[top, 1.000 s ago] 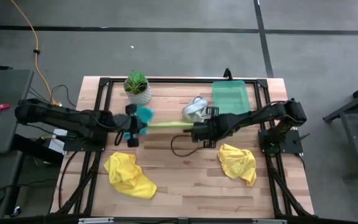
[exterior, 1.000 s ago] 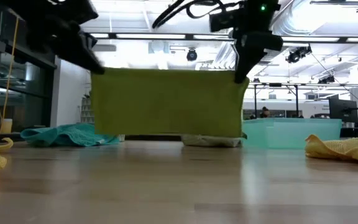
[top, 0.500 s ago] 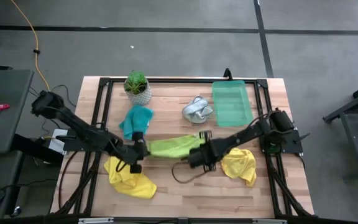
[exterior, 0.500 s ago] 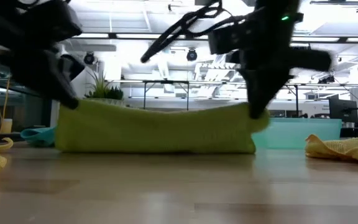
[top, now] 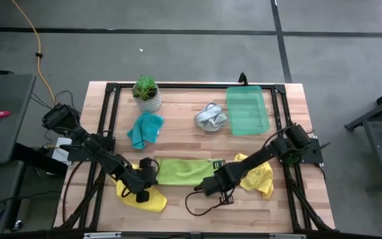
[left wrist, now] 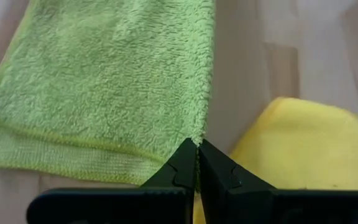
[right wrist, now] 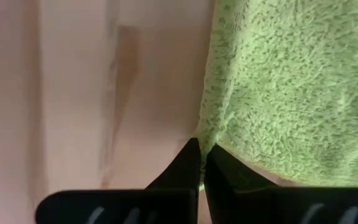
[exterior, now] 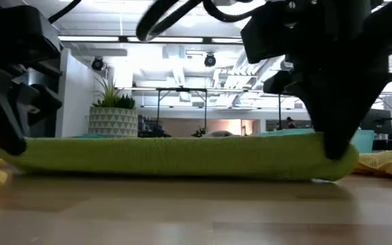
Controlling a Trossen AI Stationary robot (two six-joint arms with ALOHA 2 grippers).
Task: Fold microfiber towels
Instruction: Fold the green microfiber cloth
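Note:
A lime green towel (top: 186,170) lies spread on the table's middle near part; in the low view the lime green towel (exterior: 175,156) shows as a low band. My left gripper (top: 150,179) is shut on its near left corner, my right gripper (top: 216,181) on its near right corner. One yellow towel (top: 138,194) lies crumpled by the left gripper, another yellow towel (top: 257,174) just right of the right gripper. A teal towel (top: 145,129) and a grey-white towel (top: 209,117) lie farther back. My left gripper pinches the green towel's near left corner (left wrist: 194,138) between its two fingertips, coming slanting down from the table's left. The towel spreads away from the fingers over the wood. My right gripper pinches the near right corner (right wrist: 209,142) between its fingertips from above, pointing down. The towel's edge between the two grippers runs straight.
A translucent green tray (top: 247,109) stands at the back right and a small plant in a white pot (top: 146,93) at the back left. A black frame (top: 178,85) rims the table. Bare wood (top: 191,206) lies near the front edge.
Both grippers have gone down and toward the table's near edge, staying shut on the green towel. The towel, which hung taut and upright between them above the table, has been drawn toward the near edge and laid down flat on the wood.

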